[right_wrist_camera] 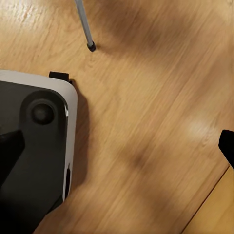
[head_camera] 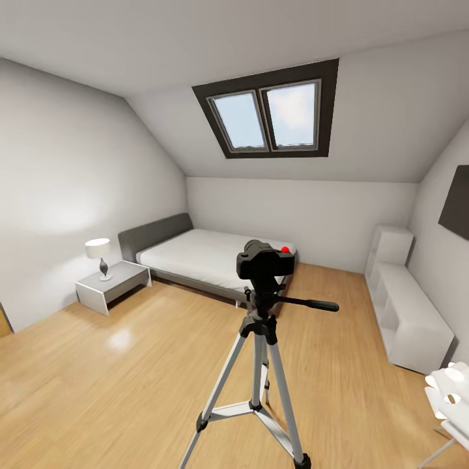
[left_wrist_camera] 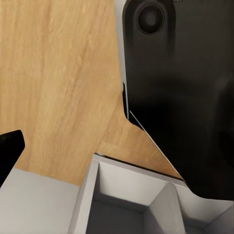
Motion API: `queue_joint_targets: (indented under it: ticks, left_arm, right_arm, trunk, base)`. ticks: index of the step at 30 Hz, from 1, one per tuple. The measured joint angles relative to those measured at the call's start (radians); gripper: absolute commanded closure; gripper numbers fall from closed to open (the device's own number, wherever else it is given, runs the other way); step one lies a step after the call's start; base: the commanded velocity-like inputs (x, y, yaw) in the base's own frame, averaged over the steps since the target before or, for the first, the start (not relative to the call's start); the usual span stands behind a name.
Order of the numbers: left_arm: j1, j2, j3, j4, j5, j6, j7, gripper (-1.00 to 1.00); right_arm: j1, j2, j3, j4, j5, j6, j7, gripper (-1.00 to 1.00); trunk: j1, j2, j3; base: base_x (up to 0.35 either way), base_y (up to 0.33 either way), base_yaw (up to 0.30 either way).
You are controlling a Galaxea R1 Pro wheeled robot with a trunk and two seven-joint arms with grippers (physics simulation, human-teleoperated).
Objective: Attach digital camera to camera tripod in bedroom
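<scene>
My right gripper [right_wrist_camera: 117, 141] points down at the floor [right_wrist_camera: 146, 97], its two dark fingertips [right_wrist_camera: 9, 146] spread far apart at the edges of its wrist view, nothing between them. Below it lie my base's black, grey-edged corner [right_wrist_camera: 39, 146] and one tripod foot [right_wrist_camera: 91, 47]. My left gripper shows one dark fingertip [left_wrist_camera: 9, 146] over wood floor, a white shelf unit [left_wrist_camera: 126, 195] and my black base [left_wrist_camera: 185, 87]; whether it is released or clenched I cannot tell. Ahead, the camera [head_camera: 262, 260] sits on top of the tripod [head_camera: 259, 365], red button up, pan handle [head_camera: 306, 303] sticking out to the right. Behind stand the bed [head_camera: 195, 251], the nightstand [head_camera: 111, 283] with its lamp [head_camera: 99, 255], and the skylight [head_camera: 267, 117].
</scene>
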Motion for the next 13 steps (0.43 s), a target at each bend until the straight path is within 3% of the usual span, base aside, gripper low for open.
queue_joint_targets:
  ticks: [13]
  left_arm:
    - [0.000,-0.008,-0.001,-0.002,-0.001,-0.002,-0.002,-1.00]
  right_arm:
    - [0.000,0.000,0.000,-0.005,-0.001,-0.100,0.001,-1.00]
  trunk:
    - [0.000,0.000,0.000]
  base:
    - [0.000,0.000,0.000]
